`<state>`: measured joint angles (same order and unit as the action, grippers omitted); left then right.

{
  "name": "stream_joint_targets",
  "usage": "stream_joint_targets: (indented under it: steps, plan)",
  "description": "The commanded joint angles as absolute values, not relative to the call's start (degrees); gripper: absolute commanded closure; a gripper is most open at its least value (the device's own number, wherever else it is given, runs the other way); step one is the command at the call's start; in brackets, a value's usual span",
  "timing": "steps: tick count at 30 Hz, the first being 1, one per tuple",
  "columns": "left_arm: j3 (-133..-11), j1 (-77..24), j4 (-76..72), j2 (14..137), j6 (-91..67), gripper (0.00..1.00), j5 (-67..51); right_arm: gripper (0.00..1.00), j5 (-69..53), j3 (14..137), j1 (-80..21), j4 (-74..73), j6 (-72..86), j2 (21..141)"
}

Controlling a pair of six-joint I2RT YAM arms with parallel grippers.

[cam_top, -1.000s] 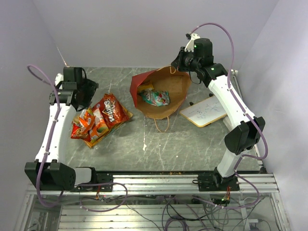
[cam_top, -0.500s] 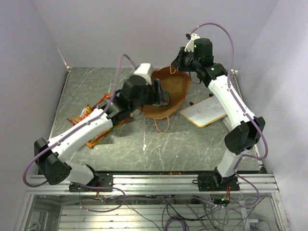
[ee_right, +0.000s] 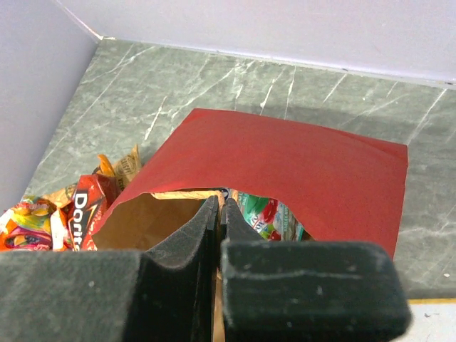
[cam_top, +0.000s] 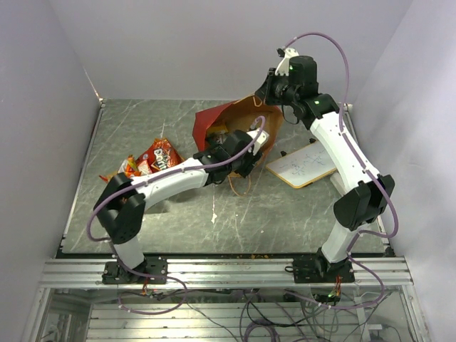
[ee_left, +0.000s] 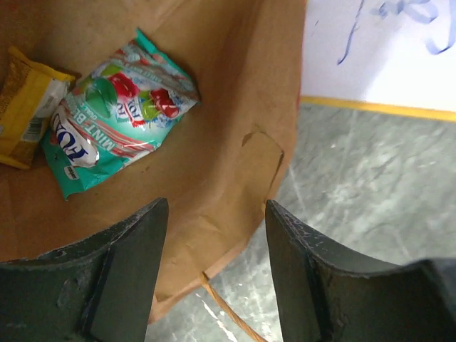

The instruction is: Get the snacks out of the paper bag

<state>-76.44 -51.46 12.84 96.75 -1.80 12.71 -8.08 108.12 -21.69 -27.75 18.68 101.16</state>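
The paper bag [cam_top: 211,118] lies on its side, red outside, brown inside, mouth toward the arms. My right gripper [cam_top: 266,91] is shut on its upper rim and holds the mouth open; in the right wrist view the gripper [ee_right: 221,204] pinches the brown edge under the red wall [ee_right: 299,160]. My left gripper [cam_top: 246,158] is open and empty at the bag's near rim; in the left wrist view it [ee_left: 216,214] straddles the brown lip. Inside lie a teal-and-white packet [ee_left: 114,114] and a yellow packet [ee_left: 25,107]. A red Doritos bag [cam_top: 160,154] and orange packets [cam_top: 128,168] lie on the table at left.
A white wood-framed board [cam_top: 303,165] lies right of the bag, also in the left wrist view [ee_left: 385,50]. A twisted paper handle [ee_left: 231,317] trails on the grey marble tabletop [cam_top: 178,214]. Purple walls close in the left, back and right.
My left arm has swung from the snack pile at left across to the bag's mouth and now reaches over its near rim. My right gripper has kept hold of the rim.
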Motion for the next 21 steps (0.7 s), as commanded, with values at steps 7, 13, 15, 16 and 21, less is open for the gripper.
stream_joint_targets:
  steps: [7,13,15,16,21]
  plan:
    - [-82.8,-47.5,11.4,107.8,3.1,0.32,16.5,1.0,-6.4,107.3,-21.2,-27.7,17.4,97.9]
    - [-82.0,-45.8,4.6,109.7,2.3,0.28,14.3,1.0,-7.4,108.1,-21.2,-27.8,18.0,98.3]
    - [-80.5,-45.6,0.8,109.5,3.9,0.26,13.3,1.0,-7.7,108.2,-21.2,-27.9,18.3,98.4]
    - [-79.8,-45.5,-1.0,109.5,5.0,0.25,11.9,1.0,-7.8,108.3,-21.2,-27.9,18.5,98.4]
    - [-79.9,-44.4,-5.1,111.5,11.0,0.25,4.7,1.0,-9.1,109.2,-21.2,-28.9,19.9,98.7]
